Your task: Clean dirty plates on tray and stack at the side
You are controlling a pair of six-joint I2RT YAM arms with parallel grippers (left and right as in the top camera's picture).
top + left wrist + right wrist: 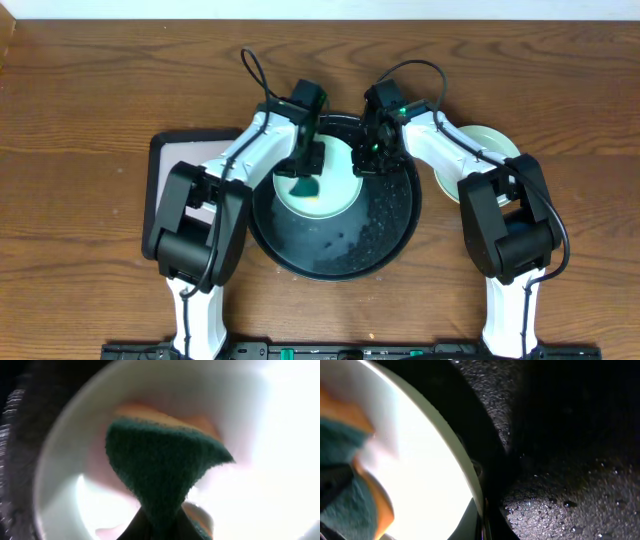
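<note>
The plate [335, 197], lying in the tray [392, 235], looks light, stiff and wet-slick, so you take it by its right rim, where your right gripper [367, 160] is pinched shut, while your left gripper [306, 166] clamps the sponge [305, 187] against its face.

Pale plate [425, 465], green-orange sponge [342, 490], droplet-speckled black tray [560, 460]

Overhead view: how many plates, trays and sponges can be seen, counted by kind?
Plates: 2 (pale green plate in the round black tray; side plate to its right, which may hide others)
Trays: 2 (the round one; rectangular tray)
Sponges: 1 (green sponge)
Total: 5
</note>
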